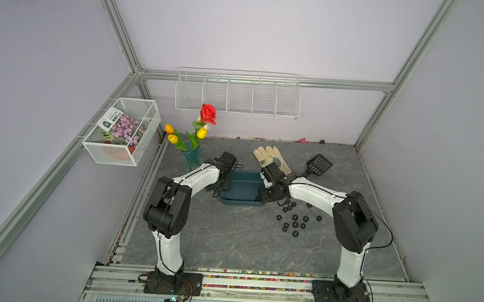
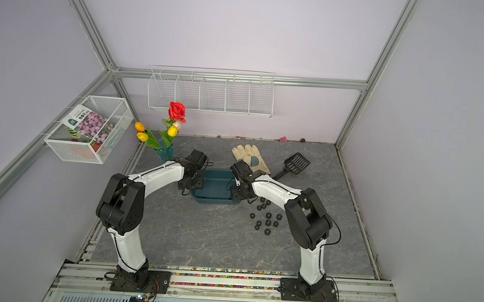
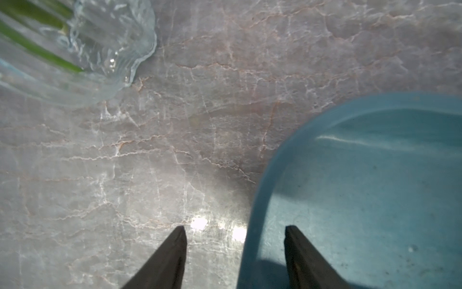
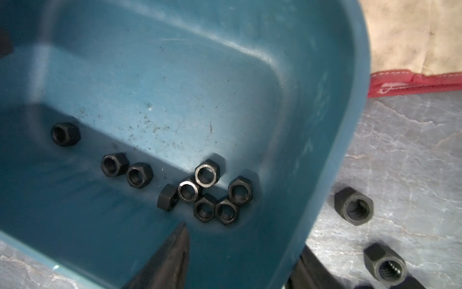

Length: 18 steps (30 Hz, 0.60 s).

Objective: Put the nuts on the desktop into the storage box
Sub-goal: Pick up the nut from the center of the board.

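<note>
Left gripper parted astride the storage box rim, veined desktop beside the box, glass vase well apart from it

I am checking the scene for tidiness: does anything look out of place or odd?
Yes. Small scraps, one pink, lie along the desktop's back edge, and coloured bits fill the front rail. The box floor is speckled with dirt.

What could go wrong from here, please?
The left gripper and right gripper each stand open astride the wall of the storage box; a sideways move could drag or tip it and spill the nuts inside. Loose nuts on the desktop lie beside the right arm; a sweep might scatter them. The glass vase stands close to the left gripper.
</note>
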Tool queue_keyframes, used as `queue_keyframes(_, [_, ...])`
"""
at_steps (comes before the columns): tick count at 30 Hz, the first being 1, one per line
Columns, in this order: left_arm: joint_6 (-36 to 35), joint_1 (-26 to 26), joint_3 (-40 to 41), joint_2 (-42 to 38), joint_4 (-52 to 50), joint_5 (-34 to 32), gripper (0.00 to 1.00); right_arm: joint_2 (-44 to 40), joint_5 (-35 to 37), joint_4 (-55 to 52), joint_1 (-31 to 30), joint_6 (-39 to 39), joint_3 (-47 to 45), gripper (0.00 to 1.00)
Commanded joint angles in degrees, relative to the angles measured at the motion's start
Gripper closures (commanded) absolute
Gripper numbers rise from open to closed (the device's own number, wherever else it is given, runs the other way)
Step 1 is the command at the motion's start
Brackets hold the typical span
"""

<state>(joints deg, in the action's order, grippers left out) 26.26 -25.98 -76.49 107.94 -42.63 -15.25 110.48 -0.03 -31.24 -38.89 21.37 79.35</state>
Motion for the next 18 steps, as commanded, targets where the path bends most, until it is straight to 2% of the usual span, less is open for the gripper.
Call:
queue_keyframes(1, [-0.1,0.2,-1.0,-2.3,0.6,-0.8,0.31,-0.8,-0.6,-0.2,-0.3,-1.1,0.6,0.39])
queue_keyframes(7, [-2.0,0.2,-0.3,-10.1,3.1,1.0,0.25,-3.1,2.0,-0.5,-0.4,-1.5,1.1,0.34])
queue_keyframes(13, [-3.2,0.0,3.8,-18.0,6.7,4.0,0.23,-7.3,6.1,-0.5,-0.3,-0.9,0.1,0.29])
queue_keyframes(15, [-3.5,-0.4,6.2,-22.0,8.6,5.1,0.22,-10.1,8.4,-1.1,-0.4,-0.6,-0.7,0.23])
queue_keyframes(18, [-6.0,-2.0,10.0,-28.3,11.8,8.7,0.22,-14.9,13.9,-4.2,-0.3,-0.1,-1.4,0.21])
